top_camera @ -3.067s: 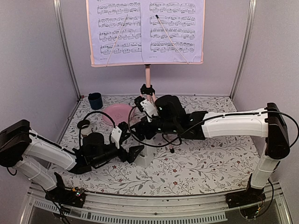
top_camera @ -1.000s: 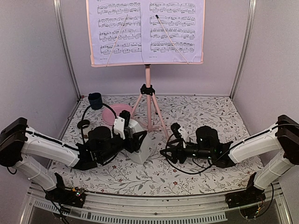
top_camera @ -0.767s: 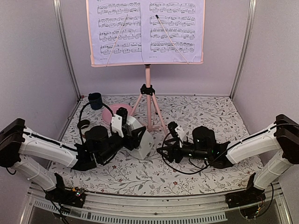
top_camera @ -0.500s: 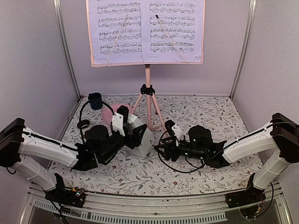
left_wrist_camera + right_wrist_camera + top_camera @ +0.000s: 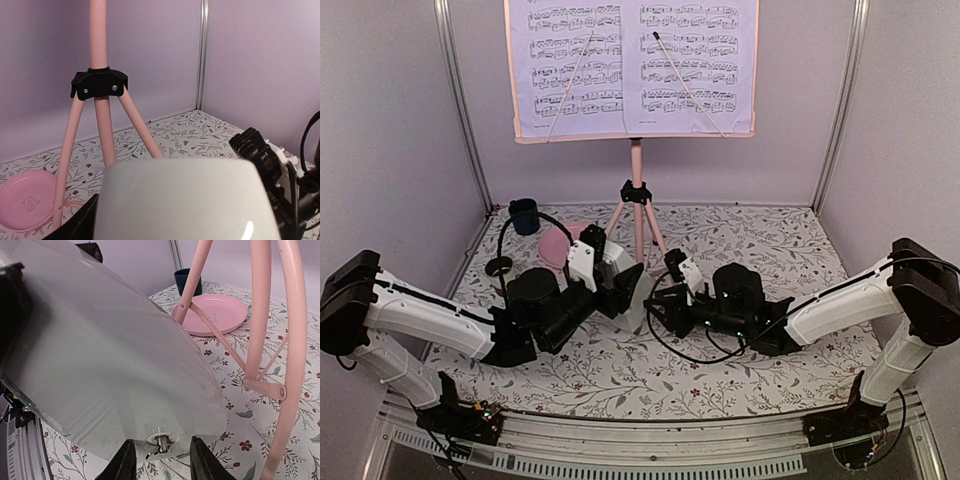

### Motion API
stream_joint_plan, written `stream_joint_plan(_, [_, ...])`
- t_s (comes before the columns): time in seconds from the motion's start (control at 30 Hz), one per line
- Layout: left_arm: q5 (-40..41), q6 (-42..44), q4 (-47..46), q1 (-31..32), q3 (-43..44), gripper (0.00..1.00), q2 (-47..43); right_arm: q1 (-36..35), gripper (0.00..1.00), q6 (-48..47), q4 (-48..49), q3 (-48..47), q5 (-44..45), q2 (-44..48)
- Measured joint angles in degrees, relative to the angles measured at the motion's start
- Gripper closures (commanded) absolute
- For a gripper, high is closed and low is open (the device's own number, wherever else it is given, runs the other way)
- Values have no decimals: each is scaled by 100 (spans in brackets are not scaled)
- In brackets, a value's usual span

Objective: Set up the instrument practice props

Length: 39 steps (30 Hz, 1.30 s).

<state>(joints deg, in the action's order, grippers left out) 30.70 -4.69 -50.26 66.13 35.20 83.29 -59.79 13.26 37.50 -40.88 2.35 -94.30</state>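
Observation:
The pink music stand (image 5: 637,215) stands at the back with the sheet music pages (image 5: 632,62) spread on its desk. My left gripper (image 5: 618,283) is shut on the white metronome (image 5: 185,200), holding it tilted above the cloth in front of the tripod. My right gripper (image 5: 656,309) has its jaws open on either side of a small metal key (image 5: 160,441) on the metronome's (image 5: 100,350) side; both fingers (image 5: 122,463) stand clear of the key.
A round pink plate (image 5: 558,243) lies left of the tripod legs (image 5: 261,315), with a dark blue cup (image 5: 524,215) behind it and a small black cup (image 5: 500,266) nearer the left wall. Walls enclose three sides.
My left gripper has lifted and tilted the metronome toward the right. The right arm has slid left up to it, and its jaws have narrowed around the key.

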Motion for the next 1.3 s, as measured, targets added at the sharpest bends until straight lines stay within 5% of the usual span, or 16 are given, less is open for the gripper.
stream_joint_plan(0.17, [9,50,-11,11,0,71,0,-17,90,76,15,0,151,0])
stream_joint_plan(0.33, [39,131,-4,11,-2,72,0,-42,100,105,33,0,229,0])
stream_joint_plan(0.87, [-44,387,-546,28,-221,77,-24,-46,100,212,116,37,190,83])
stream_joint_plan(1.3, [-673,745,-1495,37,-535,80,-133,367,100,1515,1139,584,-911,402])
